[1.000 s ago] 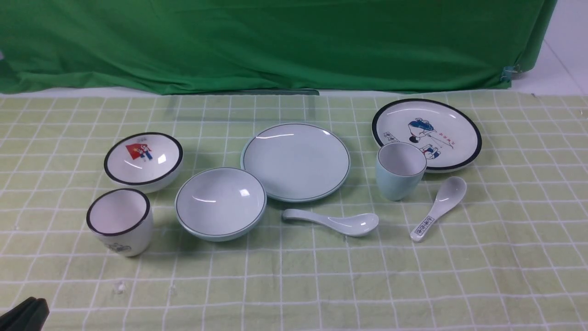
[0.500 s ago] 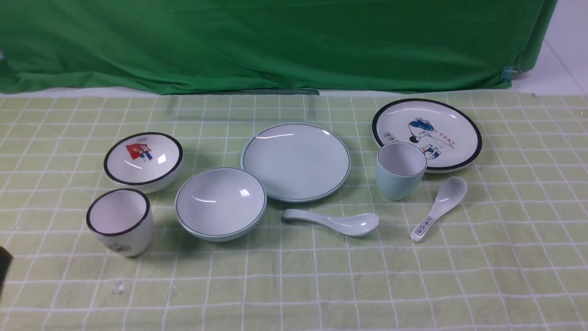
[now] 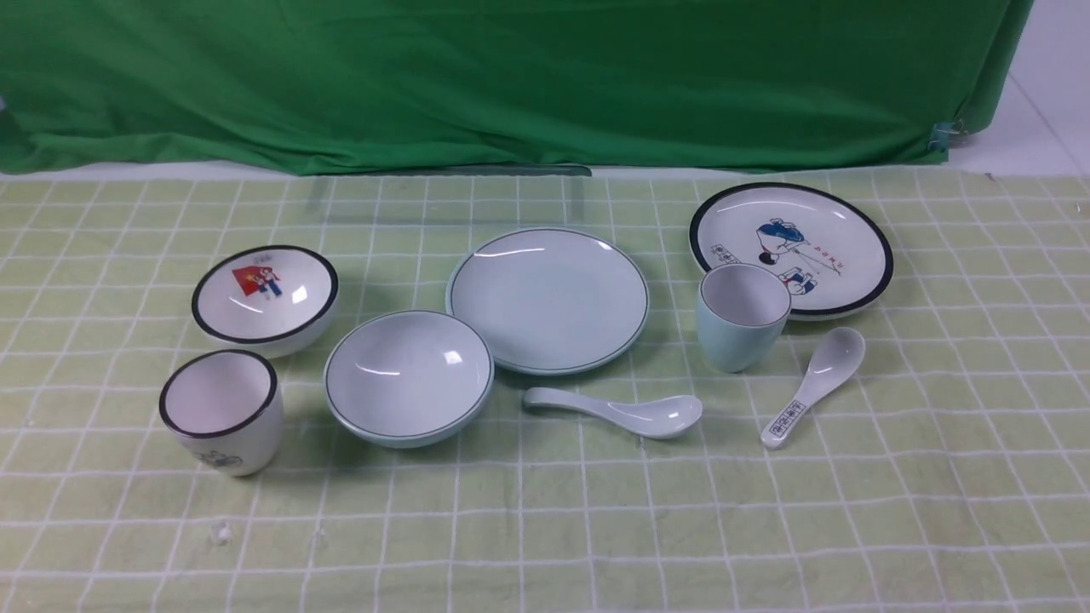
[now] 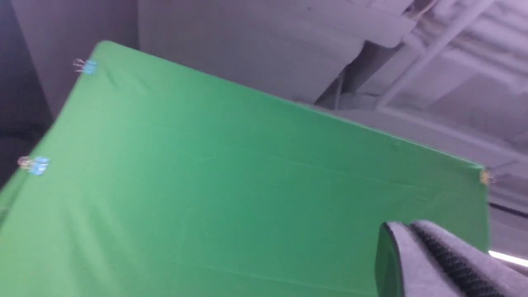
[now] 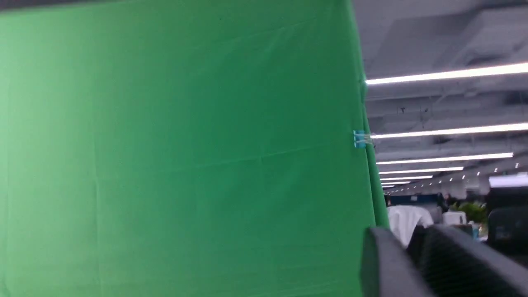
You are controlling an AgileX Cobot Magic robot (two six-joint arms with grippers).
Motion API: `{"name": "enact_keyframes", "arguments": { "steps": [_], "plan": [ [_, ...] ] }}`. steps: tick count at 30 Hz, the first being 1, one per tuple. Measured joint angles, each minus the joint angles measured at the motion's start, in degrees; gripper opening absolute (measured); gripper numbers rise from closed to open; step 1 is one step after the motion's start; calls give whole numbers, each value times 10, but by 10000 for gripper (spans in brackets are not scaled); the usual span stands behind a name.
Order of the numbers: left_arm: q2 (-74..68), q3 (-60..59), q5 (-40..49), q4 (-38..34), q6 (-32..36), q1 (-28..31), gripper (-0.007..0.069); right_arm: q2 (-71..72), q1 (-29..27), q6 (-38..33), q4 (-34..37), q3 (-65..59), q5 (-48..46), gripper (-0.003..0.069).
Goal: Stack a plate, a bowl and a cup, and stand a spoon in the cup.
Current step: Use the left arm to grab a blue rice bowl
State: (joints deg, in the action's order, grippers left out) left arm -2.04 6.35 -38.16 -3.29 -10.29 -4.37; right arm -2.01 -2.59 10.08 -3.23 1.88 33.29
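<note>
The left gripper (image 4: 412, 235) has slipped out of the front view; it is shut; whether the right gripper (image 5: 408, 247) is spread, I can't tell. Nothing stacked yet: glossy pale blue bowl (image 3: 409, 376), handleless cup (image 3: 741, 317) and ceramic spoon (image 3: 622, 410) sit around the round pale blue plate (image 3: 549, 300).

Seen only in the wrist views, and only in part. On the left side, pointing up and away from the counter, wrist rolled to a slant: left fingers (image 4: 437, 264) poking into one corner of the frame, pale grey on the outside, with a dark ribbed pad along the inner face, slightly blurred. On the right side, likewise aimed upward, held more level: right fingers (image 5: 449, 264) showing in one corner, dark, with a finely textured pad. Cropped by the frame edge on both sides, the left fingers closed, the right impossible to call spread or closed.
</note>
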Motion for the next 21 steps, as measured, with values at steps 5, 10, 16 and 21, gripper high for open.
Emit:
{"name": "enact_keyframes", "arguments": {
  "steps": [5,10,16,21],
  "plan": [
    [-135,165,199,48,20,0,-30,-81,0,-28,-27,107,-101,17],
    [-306,234,243,73,14,0,-30,-200,0,-118,-31,168,-196,13],
    [-487,262,225,92,-91,-3,-30,-338,20,-96,-31,246,-412,15],
    [-617,378,498,151,-105,-59,-30,-453,98,-121,-30,291,-600,13]
  ]
}}
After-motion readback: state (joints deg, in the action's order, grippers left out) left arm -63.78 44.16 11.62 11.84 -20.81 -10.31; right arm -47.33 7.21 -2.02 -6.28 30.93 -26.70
